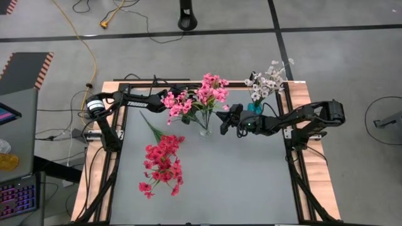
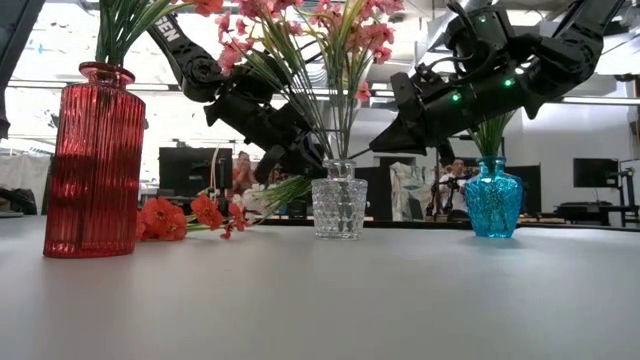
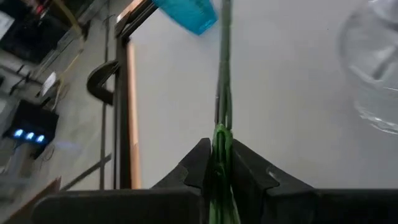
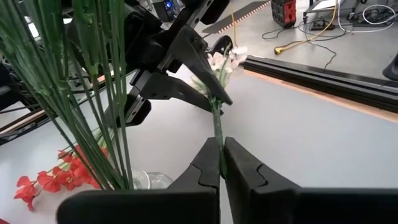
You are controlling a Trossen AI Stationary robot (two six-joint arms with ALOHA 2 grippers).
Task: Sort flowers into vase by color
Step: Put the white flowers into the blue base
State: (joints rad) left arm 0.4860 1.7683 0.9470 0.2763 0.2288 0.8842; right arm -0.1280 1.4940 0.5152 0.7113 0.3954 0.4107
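My left gripper [image 1: 187,107] and my right gripper [image 1: 222,118] are both shut on one thin green stem of a white-blossomed sprig [image 1: 177,103], above the table beside the clear glass vase [image 1: 206,130]. That vase holds several pink sprigs [image 1: 212,93]. A blue vase [image 1: 254,108] at the far right holds white sprigs [image 1: 267,80]. A red vase [image 2: 95,160] with green stems stands close to the low camera. Red sprigs [image 1: 162,164] show at the table's left middle; some lie on the table [image 2: 190,215]. My left gripper pinches the sprig's stem [image 3: 221,134] between its two fingers, close below the pale blossoms [image 4: 224,59]. The stem runs on ahead past the fingertips [image 3: 202,152]. The sprig is lifted clear of the table. My right gripper pinches the same stem [image 4: 218,134] between its two fingers, farther down from the blossoms than the left gripper's hold [image 4: 217,102]. It comes from the table's right side. The stem runs on straight ahead of the fingertips [image 4: 239,155], clear of the table.
The stems of the clear vase's sprigs [image 4: 106,112] stand close beside my right gripper. Black rails and a wooden border [image 1: 295,163] frame the grey table. The table's near right part holds no objects. People sit in the room beyond [image 2: 455,185].
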